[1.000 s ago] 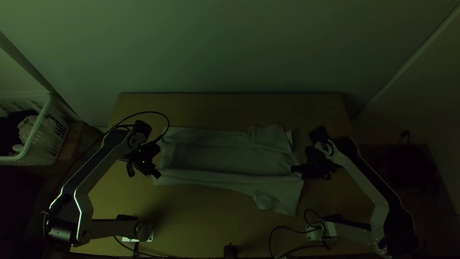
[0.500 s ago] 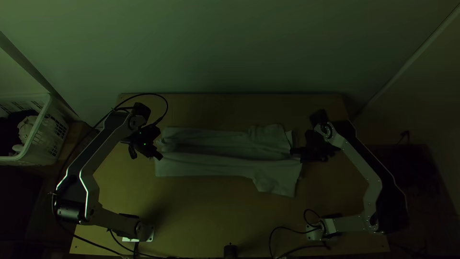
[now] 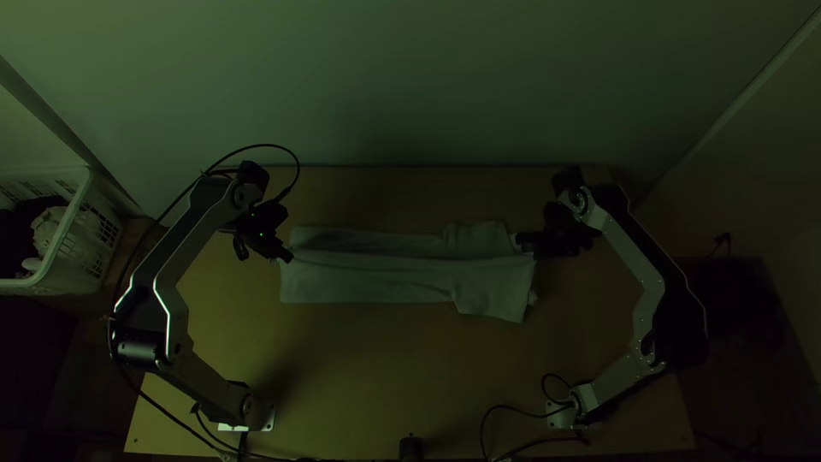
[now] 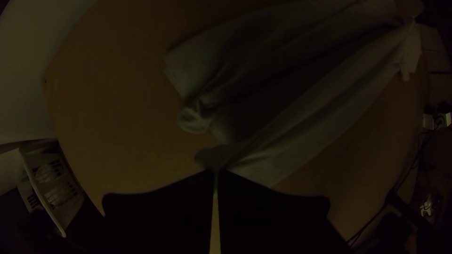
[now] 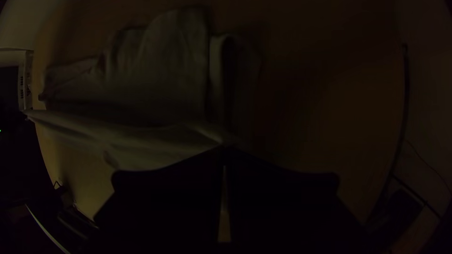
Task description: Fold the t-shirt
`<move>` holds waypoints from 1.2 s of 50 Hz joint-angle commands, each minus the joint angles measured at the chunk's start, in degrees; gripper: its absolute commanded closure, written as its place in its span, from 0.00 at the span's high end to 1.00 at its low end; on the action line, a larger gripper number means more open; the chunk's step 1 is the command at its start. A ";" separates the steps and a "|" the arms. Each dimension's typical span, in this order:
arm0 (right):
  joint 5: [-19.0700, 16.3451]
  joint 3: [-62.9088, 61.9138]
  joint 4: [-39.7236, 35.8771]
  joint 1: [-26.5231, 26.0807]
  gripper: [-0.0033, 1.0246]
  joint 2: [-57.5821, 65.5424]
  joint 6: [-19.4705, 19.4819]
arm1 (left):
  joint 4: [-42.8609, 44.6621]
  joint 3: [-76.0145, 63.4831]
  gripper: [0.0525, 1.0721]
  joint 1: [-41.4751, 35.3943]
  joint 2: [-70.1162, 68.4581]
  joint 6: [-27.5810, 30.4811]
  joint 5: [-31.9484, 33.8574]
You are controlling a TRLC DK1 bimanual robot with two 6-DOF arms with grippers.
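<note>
One t-shirt [image 3: 385, 281] stretches over a wooden table [image 3: 410, 368] between left gripper [image 3: 287, 255] and right gripper [image 3: 523, 244], top view. Left wrist view: closed jaws pinch one end. Right wrist view: closed jaws clamp the other.

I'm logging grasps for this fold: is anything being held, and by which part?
The t-shirt, by a raised stretch of cloth: the left gripper pinches it at the narrower end, the right gripper at the wider, sleeve end.

In the top view, a white slatted basket [image 3: 83, 255] holding pale cloth [image 3: 48, 228] stands at nine o'clock, a small black object [image 3: 411, 449] at six o'clock.
</note>
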 commanded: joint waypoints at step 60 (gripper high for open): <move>1.60 7.79 11.76 -6.58 0.96 6.62 -2.30 | 3.00 11.49 0.96 10.80 10.02 -2.44 20.34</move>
